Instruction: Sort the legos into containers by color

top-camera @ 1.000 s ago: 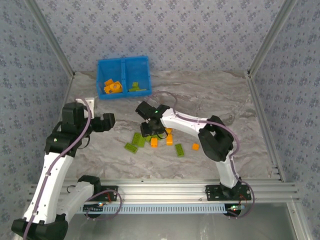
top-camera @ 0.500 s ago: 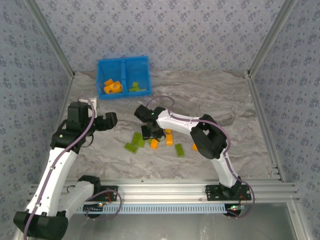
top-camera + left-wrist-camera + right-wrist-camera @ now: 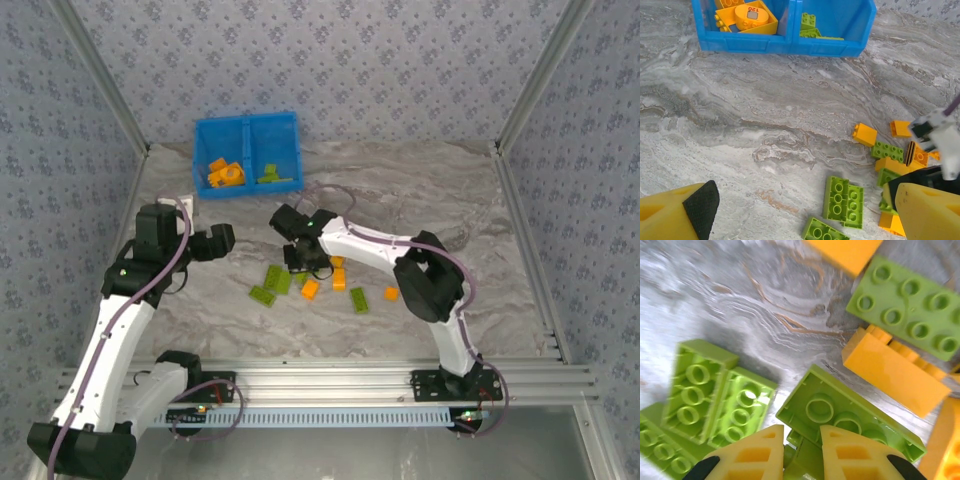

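Observation:
Orange and lime green legos (image 3: 312, 281) lie scattered mid-table. My right gripper (image 3: 305, 262) is down among them; in the right wrist view it (image 3: 802, 452) is shut on a lime green lego (image 3: 807, 462), with an upside-down green brick (image 3: 840, 415) right above its fingertips. My left gripper (image 3: 222, 240) hovers to the left of the pile, and it (image 3: 800, 205) is open over bare table beside some green bricks (image 3: 845, 199). The blue container (image 3: 246, 119) stands at the back, with orange legos (image 3: 747, 17) in its left compartment and green ones (image 3: 809, 25) in its right.
Metal frame rails run along both sides and the near edge (image 3: 330, 380) of the marbled table. Patterned walls close in the back. Open table stretches between the pile and the bin (image 3: 785, 42), and to the right of the pile.
My right gripper's fingers have closed onto the green lego in the pile. The left arm sank slightly at first, then stayed still with its gripper open.

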You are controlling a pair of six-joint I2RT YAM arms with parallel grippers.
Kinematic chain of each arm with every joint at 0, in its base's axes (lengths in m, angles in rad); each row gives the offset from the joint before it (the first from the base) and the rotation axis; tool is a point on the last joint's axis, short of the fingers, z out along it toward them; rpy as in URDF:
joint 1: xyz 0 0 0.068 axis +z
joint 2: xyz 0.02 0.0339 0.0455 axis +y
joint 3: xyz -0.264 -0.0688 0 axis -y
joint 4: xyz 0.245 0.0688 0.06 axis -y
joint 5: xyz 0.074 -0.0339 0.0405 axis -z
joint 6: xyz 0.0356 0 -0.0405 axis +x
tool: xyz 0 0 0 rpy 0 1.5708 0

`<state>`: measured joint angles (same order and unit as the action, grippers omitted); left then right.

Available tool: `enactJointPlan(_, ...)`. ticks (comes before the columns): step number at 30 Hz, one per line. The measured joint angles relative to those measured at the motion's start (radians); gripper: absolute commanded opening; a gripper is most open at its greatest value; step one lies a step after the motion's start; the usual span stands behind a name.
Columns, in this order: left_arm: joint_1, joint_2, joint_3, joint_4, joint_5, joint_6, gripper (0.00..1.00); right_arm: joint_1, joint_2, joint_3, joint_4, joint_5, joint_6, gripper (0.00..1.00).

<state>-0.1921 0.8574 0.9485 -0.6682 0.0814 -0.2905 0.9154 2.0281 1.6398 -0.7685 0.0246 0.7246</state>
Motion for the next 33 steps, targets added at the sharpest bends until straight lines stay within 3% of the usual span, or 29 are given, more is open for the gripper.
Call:
enactJointPlan(5,0.000,-0.001,0.000,0.001,0.000,-0.010,0.93,-0.005,-0.074,0.082,0.015,0.055,-0.032,0.19)
enactJointPlan(10,0.000,-0.008,0.000,0.008,0.000,-0.011,0.93,-0.045,-0.046,0.214,0.055,0.074,-0.071,0.19)
enactJointPlan(19,0.000,-0.024,-0.014,0.006,0.000,-0.014,0.93,-0.134,0.287,0.615,0.099,0.082,-0.180,0.21)
enactJointPlan(22,0.000,-0.028,-0.019,0.005,0.000,-0.018,0.93,-0.152,0.404,0.774,0.063,0.058,-0.206,0.32)
enactJointPlan(25,0.000,-0.031,-0.023,0.006,0.000,-0.018,0.93,-0.159,0.429,0.809,0.007,0.048,-0.249,0.51)
enactJointPlan(29,0.000,-0.032,-0.041,0.006,0.000,-0.018,0.93,-0.138,0.339,0.623,-0.019,-0.014,-0.330,0.72)
enactJointPlan(33,0.000,-0.023,-0.058,0.005,0.000,-0.018,0.93,-0.075,0.272,0.439,-0.053,-0.054,-0.461,0.82)
